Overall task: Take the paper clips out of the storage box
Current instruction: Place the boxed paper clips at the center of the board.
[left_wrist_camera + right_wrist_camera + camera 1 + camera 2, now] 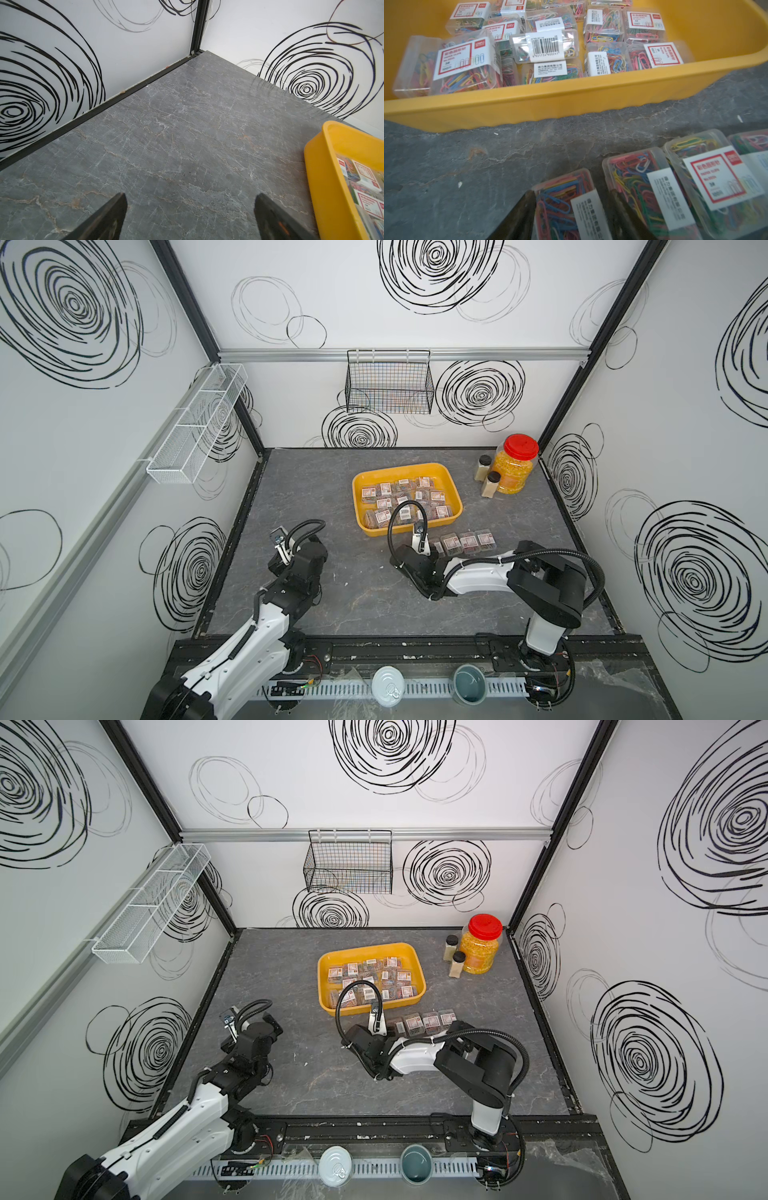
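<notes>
The yellow storage box (365,481) sits mid-table and holds several clear cases of paper clips (403,497), seen close in the right wrist view (546,45). A short row of cases (467,541) lies on the table just in front of the box. My right gripper (571,193) is low at the left end of that row. Its fingers press both sides of the end case (562,199), which rests on the table beside its neighbour (639,182). My left gripper (190,195) hangs open over bare table, left of the box (324,166), with nothing in it.
A red-lidded jar of yellow kernels (515,466) and two small bottles (484,467) stand at the back right. A black wire basket (388,383) hangs on the back wall and a white mesh rack (195,423) on the left wall. A can (387,686) and a bowl (469,685) sit at the front edge.
</notes>
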Action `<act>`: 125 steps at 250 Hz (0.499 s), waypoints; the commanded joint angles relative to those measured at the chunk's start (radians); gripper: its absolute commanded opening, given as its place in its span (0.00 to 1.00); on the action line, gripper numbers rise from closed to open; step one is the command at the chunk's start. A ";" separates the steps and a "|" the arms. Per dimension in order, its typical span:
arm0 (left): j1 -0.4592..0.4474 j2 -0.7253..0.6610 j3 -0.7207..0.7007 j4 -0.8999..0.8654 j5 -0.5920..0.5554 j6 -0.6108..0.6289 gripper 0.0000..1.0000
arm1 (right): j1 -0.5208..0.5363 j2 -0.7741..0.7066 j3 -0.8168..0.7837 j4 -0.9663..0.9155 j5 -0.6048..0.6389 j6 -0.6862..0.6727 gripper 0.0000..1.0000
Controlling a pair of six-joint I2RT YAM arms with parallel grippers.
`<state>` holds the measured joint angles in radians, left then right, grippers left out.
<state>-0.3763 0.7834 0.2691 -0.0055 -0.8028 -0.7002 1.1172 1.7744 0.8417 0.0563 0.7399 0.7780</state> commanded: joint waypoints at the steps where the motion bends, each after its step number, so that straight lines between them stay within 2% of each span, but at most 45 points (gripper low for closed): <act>1: -0.008 -0.009 0.015 0.006 -0.029 -0.016 0.99 | 0.009 -0.042 0.020 -0.049 0.018 -0.009 0.60; 76: -0.024 0.000 0.020 0.006 -0.046 -0.013 0.99 | -0.026 -0.177 -0.043 0.039 -0.104 -0.108 0.61; 125: -0.033 -0.005 0.017 0.006 -0.054 -0.016 0.99 | -0.256 -0.334 -0.111 0.096 -0.375 -0.150 0.62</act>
<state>-0.4015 0.7834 0.2691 -0.0055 -0.8242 -0.7002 0.9955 1.5196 0.7666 0.1074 0.5392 0.6666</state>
